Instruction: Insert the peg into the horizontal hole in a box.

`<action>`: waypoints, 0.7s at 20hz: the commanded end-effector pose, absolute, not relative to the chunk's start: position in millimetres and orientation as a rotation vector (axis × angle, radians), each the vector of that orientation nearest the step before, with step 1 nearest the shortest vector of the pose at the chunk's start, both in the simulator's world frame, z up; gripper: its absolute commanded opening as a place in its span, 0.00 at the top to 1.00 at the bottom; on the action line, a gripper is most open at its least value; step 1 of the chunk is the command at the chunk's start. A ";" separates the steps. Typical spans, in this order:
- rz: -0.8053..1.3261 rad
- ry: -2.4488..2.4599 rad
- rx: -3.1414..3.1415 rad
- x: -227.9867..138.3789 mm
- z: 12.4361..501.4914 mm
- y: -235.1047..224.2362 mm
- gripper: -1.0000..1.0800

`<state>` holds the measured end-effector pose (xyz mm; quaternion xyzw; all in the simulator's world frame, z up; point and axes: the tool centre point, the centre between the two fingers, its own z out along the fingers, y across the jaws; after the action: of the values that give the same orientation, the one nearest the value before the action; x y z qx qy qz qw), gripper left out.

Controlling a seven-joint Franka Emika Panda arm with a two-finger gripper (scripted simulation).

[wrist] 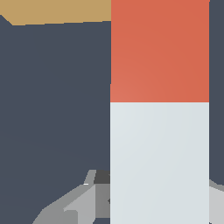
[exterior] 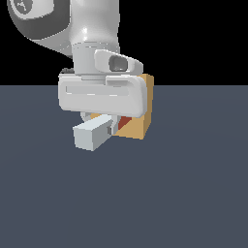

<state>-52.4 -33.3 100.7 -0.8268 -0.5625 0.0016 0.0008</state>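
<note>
The peg (exterior: 92,134) lies level above the floor (exterior: 193,193), held in the gripper (exterior: 110,125). Its near end sticks out toward the exterior view's left; its far end points at the box (exterior: 138,126). The box sits on the floor behind the gripper, toward the exterior view's right.

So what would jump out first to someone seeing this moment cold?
The big white gripper fills the middle of the exterior view, holding the peg, whose pale end juts toward the camera. Its red-orange end points at the tan box right behind. In the wrist view the peg dominates, with only a strip of the box showing; the hole is not visible.
</note>
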 end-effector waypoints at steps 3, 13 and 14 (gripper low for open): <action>0.000 -1.812 -2.567 -60.6 110.6 -22.4 1.00; -0.002 -1.825 -2.558 -62.4 114.5 -19.8 1.00; -0.004 -1.825 -2.559 -61.9 115.5 -19.9 1.00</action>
<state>-64.1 -19.6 111.8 -0.8142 -0.5806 0.0017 0.0011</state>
